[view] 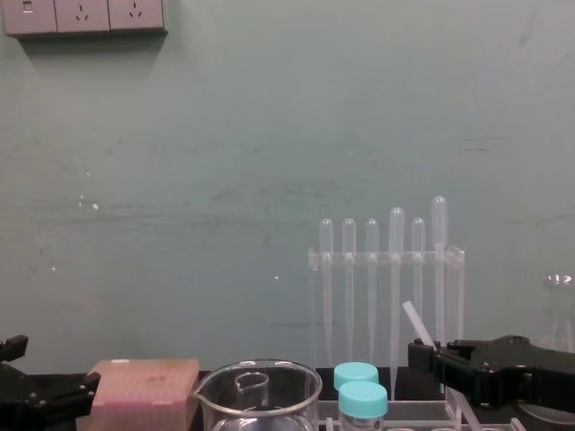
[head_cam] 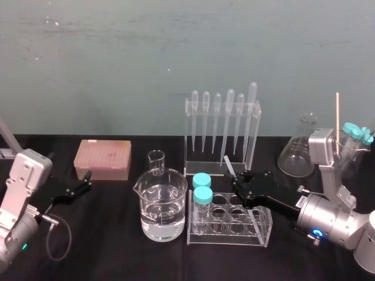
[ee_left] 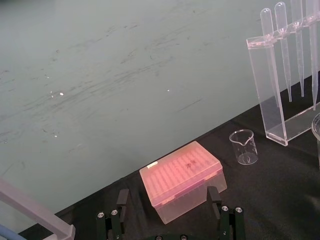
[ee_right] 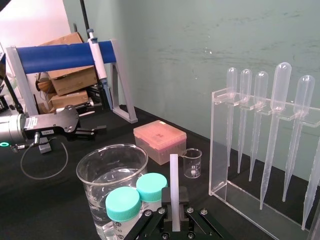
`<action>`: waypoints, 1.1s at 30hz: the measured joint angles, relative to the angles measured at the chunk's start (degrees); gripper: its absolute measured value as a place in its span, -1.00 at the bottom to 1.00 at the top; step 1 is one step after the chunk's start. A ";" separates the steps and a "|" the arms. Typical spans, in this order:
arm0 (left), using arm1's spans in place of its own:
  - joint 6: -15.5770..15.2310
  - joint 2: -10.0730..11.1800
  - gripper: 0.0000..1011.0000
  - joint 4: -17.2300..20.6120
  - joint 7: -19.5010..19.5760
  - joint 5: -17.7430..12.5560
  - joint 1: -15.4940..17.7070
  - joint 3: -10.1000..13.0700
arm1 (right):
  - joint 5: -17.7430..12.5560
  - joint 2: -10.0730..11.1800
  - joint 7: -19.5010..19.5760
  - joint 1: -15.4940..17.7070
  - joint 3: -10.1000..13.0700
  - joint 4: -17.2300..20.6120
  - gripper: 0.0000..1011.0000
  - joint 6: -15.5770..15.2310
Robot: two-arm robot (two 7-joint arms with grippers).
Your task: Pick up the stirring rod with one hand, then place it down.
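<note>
Your right claw (head_cam: 239, 182) is clenched on the rod (head_cam: 227, 164), centre-right in the head view, just over the back edge of the tube rack (head_cam: 234, 227). The rod's tilted, with its top end leaning toward the pipette rack (head_cam: 222, 137) behind it. I can't tell where its bottom end sits.

Containers:
- The big beaker (head_cam: 163, 205), lower centre, is roughly half full of clear liquid.
- The little beaker (head_cam: 156, 162) right behind it looks empty.
- The tube rack has two teal-capped tubes (head_cam: 202, 188) at its left end.
- Six pipettes hang in the pipette rack.
- The flask (head_cam: 297, 153) at the right looks empty.
- The pink tip box (head_cam: 102, 159), left of centre on the bench (head_cam: 117, 246), is shut.

Your left claw (head_cam: 87, 181) sits released at lower left, well apart from the glassware.
</note>
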State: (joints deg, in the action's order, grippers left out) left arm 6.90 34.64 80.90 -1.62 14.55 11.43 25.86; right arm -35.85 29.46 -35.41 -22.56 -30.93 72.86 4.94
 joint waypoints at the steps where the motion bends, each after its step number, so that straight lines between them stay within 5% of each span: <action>1: 0.00 0.00 0.98 0.00 0.00 0.00 0.00 0.00 | 0.00 0.00 0.00 0.00 0.00 0.01 -0.86 0.00; 7: 0.00 0.00 0.98 0.00 0.00 0.00 0.00 0.00 | 0.03 -0.01 0.00 0.01 0.01 0.00 -0.86 0.01; 11: 0.00 0.00 0.98 0.00 0.00 0.00 0.00 0.01 | 1.36 -0.41 0.72 0.54 0.87 0.29 -0.86 2.62; 20: 0.00 0.00 0.98 0.00 0.00 0.00 0.00 0.00 | 5.48 -2.61 2.17 1.93 4.44 1.13 -0.86 16.90; 33: 0.00 0.00 0.98 0.00 0.00 0.00 0.00 0.00 | -1.23 -6.79 -4.57 0.86 10.62 -2.31 -0.86 30.23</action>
State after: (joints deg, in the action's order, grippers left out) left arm 6.91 34.65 80.90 -1.62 14.54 11.43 25.86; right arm -37.08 22.67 -39.98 -21.70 -20.31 70.55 35.17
